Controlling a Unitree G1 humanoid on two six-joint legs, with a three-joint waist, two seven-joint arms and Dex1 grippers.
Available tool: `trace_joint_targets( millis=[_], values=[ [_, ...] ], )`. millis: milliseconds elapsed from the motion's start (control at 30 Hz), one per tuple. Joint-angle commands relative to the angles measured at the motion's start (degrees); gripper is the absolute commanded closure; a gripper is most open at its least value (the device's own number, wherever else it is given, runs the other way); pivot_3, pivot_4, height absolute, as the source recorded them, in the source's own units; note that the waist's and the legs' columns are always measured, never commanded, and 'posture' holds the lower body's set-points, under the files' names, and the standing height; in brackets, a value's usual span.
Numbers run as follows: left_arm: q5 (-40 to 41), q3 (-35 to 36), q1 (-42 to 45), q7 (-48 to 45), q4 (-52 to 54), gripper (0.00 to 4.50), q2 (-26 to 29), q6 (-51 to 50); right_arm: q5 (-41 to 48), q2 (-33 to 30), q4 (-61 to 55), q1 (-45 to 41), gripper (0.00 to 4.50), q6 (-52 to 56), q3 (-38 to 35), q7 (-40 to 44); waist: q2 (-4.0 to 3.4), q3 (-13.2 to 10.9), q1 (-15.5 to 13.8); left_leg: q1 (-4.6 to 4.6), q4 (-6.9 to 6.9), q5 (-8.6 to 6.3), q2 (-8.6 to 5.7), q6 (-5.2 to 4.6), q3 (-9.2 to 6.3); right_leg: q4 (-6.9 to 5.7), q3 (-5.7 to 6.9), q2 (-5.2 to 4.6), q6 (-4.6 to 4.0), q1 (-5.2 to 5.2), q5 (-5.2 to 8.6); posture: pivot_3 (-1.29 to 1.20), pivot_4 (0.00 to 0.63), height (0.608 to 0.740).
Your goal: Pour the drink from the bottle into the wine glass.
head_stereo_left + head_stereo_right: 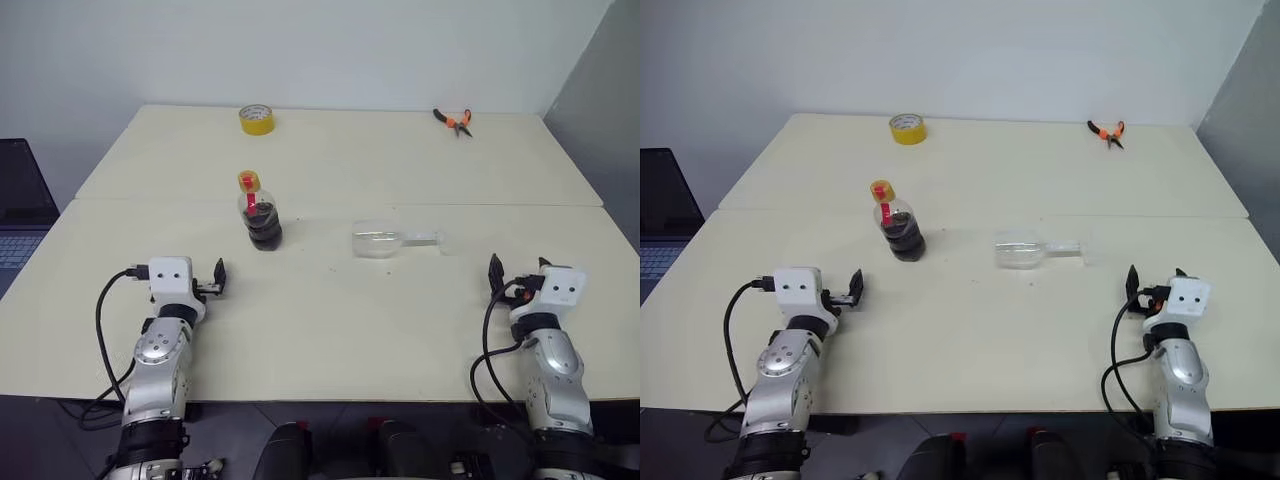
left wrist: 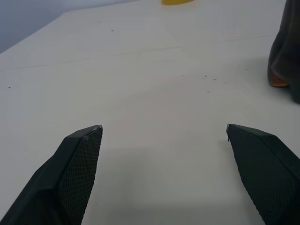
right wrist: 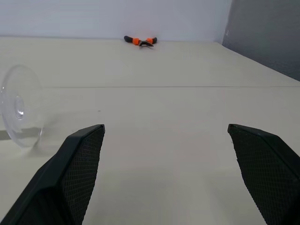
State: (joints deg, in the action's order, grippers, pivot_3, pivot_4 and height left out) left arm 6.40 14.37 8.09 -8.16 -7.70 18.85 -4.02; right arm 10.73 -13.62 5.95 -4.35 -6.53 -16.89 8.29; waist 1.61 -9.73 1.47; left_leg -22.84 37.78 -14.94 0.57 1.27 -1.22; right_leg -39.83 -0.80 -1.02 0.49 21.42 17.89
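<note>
Two arms reach fwd over the table [image 1: 330, 340], wrists low near its front edge. Left gripper [image 1: 212, 279] and right gripper [image 1: 516, 270] both point roughly level, away from the robot — jaws spread wide, nothing held.

Head views give the whole layout: bottle [image 1: 260, 212] upright w/ dark drink [image 1: 264, 226] in its lower body, yellow cap on top; wine glass [image 1: 392, 240] lying on its side, bowl toward the bottle, foot toward the right arm's side.

Left wrist view adds a close look — dark base of the bottle [image 2: 284, 56] ahead of the left fingers [image 2: 77, 164], off to the right-finger side, apart from them. Right wrist view shows the glass's round foot [image 3: 19, 107] face-on, ahead and to the left-finger side, not touching.

Yellow tape roll [image 1: 256, 119] sits far beyond the left gripper; orange pliers [image 3: 140, 41] far beyond the right one.
</note>
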Motion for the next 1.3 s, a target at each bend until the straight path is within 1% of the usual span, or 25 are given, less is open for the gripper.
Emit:
trace_joint_targets(
  millis=[33,267,400,533,633,733,833,1000,1300],
  values=[
    [-0.5,-0.3,0.5,-0.9,0.8,0.02,0.8,2.0,0.3,-0.7,-2.0,0.1,0.00,-0.8,-1.1,-0.3,0.00,0.0,0.0,0.00,0.00,0.00,0.00,0.00,0.00,0.00,0.00,0.00,0.00,0.00,0.00,0.00,0.150,0.740],
    [-0.6,0.1,0.2,-0.8,1.4,0.02,0.9,1.1,0.0,-0.8,-2.4,0.3,0.00,-1.1,-0.3,0.7,0.00,0.0,0.0,0.00,0.00,0.00,0.00,0.00,0.00,0.00,0.00,0.00,0.00,0.00,0.00,0.00,0.150,0.740],
    [0.0,1.6,-0.4,-0.8,2.1,0.02,1.1,3.7,0.5,-1.2,-4.3,1.2,0.00,-0.9,0.5,2.9,-0.01,0.0,0.0,0.00,0.00,0.00,0.00,0.00,0.00,0.00,0.00,0.00,0.00,0.00,0.00,0.00,0.150,0.740],
    [0.8,-0.1,0.3,-3.7,3.6,0.02,1.1,3.1,8.4,-1.0,-14.8,3.3,0.00,7.1,4.4,10.1,-0.02,0.0,0.0,0.00,-0.01,0.00,0.01,0.00,-0.01,0.01,0.01,0.00,0.00,0.00,0.00,0.00,0.150,0.740],
    [0.5,-1.3,1.3,-4.5,3.9,0.02,0.6,2.9,10.0,-2.9,-20.4,4.4,0.00,10.8,8.1,14.4,-0.02,0.0,0.0,-0.01,0.01,0.00,0.00,0.00,-0.03,0.02,0.02,0.00,0.00,-0.01,0.00,0.00,0.150,0.740],
    [0.5,-4.7,4.0,-6.9,4.3,0.02,-0.3,2.4,10.2,-7.8,-28.5,5.5,0.00,14.8,15.5,22.0,-0.01,0.0,-0.4,-0.04,0.02,0.00,-0.01,0.00,-0.07,0.08,0.08,-0.01,0.00,-0.03,0.00,0.00,0.150,0.740],
    [1.5,-6.3,6.3,-9.5,2.7,0.02,-0.6,2.0,9.7,-11.8,-33.1,5.0,0.00,17.3,19.2,25.6,0.00,0.0,-0.5,-0.06,0.04,0.00,-0.01,0.00,-0.09,0.12,0.11,0.00,0.01,-0.04,-0.01,0.00,0.150,0.740],
    [2.0,-7.3,9.8,-12.6,-1.3,0.02,-0.5,2.7,9.9,-13.7,-35.2,3.1,0.00,19.7,20.1,26.7,0.04,-0.1,-0.5,-0.05,0.04,0.00,-0.02,0.00,-0.11,0.18,0.14,0.00,0.02,-0.07,-0.01,0.00,0.150,0.740],
    [2.8,-6.7,14.8,-13.0,-8.4,0.02,-2.1,3.7,9.4,-14.4,-36.0,1.3,0.00,21.2,20.4,27.8,0.09,-0.1,-0.7,-0.08,0.04,0.00,-0.02,0.00,-0.12,0.25,0.16,0.01,0.04,-0.07,-0.02,0.00,0.150,0.740]
  ],
)
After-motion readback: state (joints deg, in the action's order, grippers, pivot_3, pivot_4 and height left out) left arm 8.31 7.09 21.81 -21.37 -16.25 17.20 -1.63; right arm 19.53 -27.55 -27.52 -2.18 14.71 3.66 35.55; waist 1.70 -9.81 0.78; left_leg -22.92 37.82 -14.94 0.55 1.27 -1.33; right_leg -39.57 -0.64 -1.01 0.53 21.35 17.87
